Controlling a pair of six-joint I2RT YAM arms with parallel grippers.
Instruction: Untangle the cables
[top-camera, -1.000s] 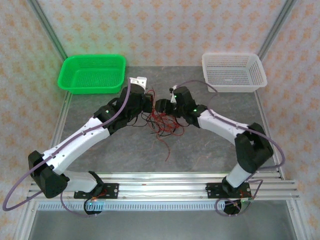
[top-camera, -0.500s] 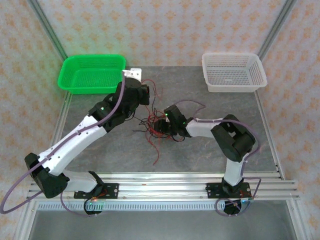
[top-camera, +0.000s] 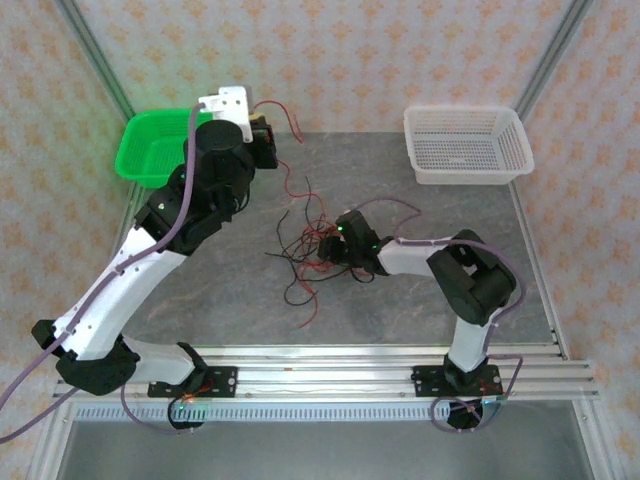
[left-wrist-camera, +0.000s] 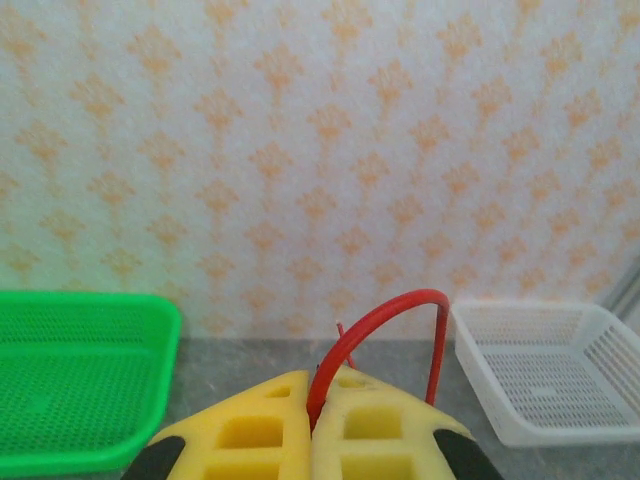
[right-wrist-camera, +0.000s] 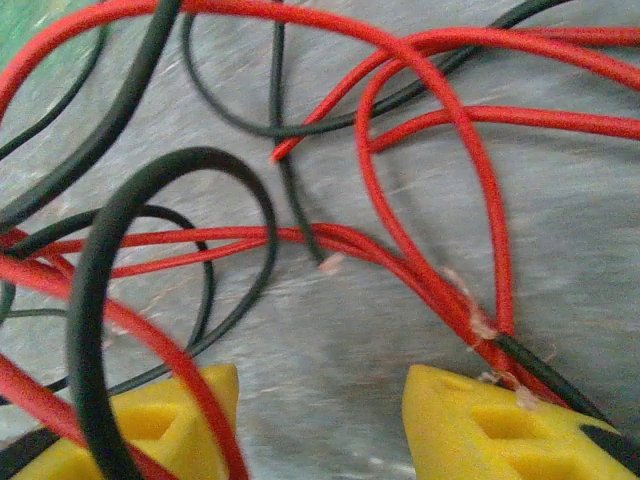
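Since half a second ago, my left gripper (left-wrist-camera: 312, 400) has swung up and back toward the green basket (top-camera: 140, 155), pinched shut on a red wire (left-wrist-camera: 412, 294) that arches above its tips. Remaining cables (top-camera: 312, 245) sprawl in the middle of the table (top-camera: 430, 290), loose strands trailing toward the near edge, with my right gripper (right-wrist-camera: 320, 400) half open down among them.

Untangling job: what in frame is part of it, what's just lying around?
Job: thin red wires and thin black wires; left gripper, shut on one red wire; right gripper, half open down in the tangle.
Lying about: green plastic mesh basket; white plastic mesh basket.
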